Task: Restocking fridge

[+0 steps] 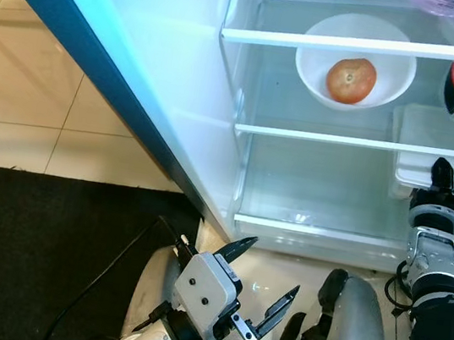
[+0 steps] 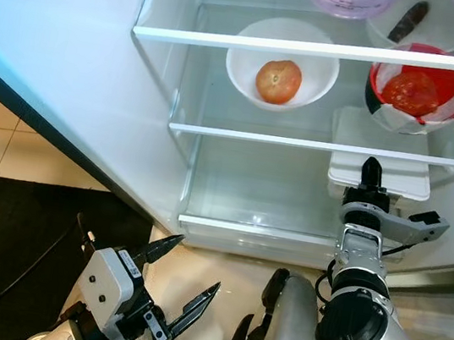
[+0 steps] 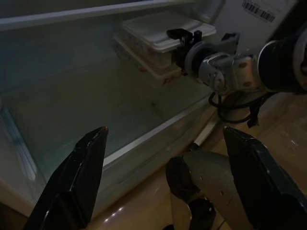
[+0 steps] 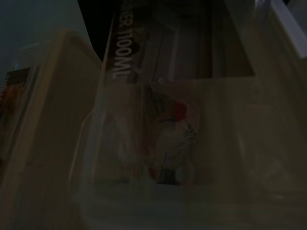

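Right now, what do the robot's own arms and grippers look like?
Both arms are silver with black joints. The left gripper has a pale grey boxy body with small dark screw holes and two long, pointed black fingers. The right gripper sits on a ribbed silver wrist with a black clamp, and thin black cables loop beside it.

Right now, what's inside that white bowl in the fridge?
The white bowl holds one tomato, resting near its middle. A shelf edge crosses the bowl's far part, hiding a strip there.
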Controlling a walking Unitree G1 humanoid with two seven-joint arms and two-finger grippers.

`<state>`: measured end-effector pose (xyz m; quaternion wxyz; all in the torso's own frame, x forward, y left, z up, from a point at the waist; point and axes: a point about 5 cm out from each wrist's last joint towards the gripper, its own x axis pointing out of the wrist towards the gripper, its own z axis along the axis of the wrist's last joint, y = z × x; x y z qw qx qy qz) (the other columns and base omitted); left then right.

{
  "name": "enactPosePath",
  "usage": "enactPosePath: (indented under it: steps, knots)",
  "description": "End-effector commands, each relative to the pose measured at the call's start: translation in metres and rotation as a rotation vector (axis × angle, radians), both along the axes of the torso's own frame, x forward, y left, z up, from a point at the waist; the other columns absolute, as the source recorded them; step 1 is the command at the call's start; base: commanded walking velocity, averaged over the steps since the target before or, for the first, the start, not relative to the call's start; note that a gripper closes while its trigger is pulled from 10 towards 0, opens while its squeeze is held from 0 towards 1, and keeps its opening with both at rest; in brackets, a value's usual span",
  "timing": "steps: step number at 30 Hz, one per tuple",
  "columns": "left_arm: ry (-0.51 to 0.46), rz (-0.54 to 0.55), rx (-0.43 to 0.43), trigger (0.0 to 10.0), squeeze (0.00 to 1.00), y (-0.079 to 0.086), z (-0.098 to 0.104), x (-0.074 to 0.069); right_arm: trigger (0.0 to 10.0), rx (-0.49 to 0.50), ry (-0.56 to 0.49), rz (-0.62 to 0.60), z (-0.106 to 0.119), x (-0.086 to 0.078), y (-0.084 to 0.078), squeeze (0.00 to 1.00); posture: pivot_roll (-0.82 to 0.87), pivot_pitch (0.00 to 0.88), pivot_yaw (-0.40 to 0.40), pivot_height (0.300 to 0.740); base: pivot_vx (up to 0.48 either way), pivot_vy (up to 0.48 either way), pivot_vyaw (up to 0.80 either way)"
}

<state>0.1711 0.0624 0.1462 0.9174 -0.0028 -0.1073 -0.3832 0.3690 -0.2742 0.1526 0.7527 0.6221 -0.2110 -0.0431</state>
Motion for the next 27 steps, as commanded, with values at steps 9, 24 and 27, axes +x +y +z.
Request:
enactPosePath:
  steps: [9,24,27]
  knots:
    - [0.045,-0.032,0.036,10.0,0.00,0.001,-0.001,-0.009,10.0,0.013,0.035,-0.060,-0.015,-0.011,-0.012,0.00,0.30,0.525,0.130,0.300,0.000,0.000,0.00]
    - [0.051,-0.042,0.038,10.0,0.00,-0.002,0.000,-0.008,10.0,-0.030,0.096,-0.080,-0.028,-0.021,-0.021,0.00,0.30,0.520,0.139,0.300,0.000,0.000,0.00]
    - [0.046,-0.043,0.040,10.0,0.00,-0.001,0.002,-0.007,10.0,-0.049,0.080,-0.094,-0.025,-0.023,-0.027,0.00,0.30,0.517,0.142,0.300,0.000,0.000,0.00]
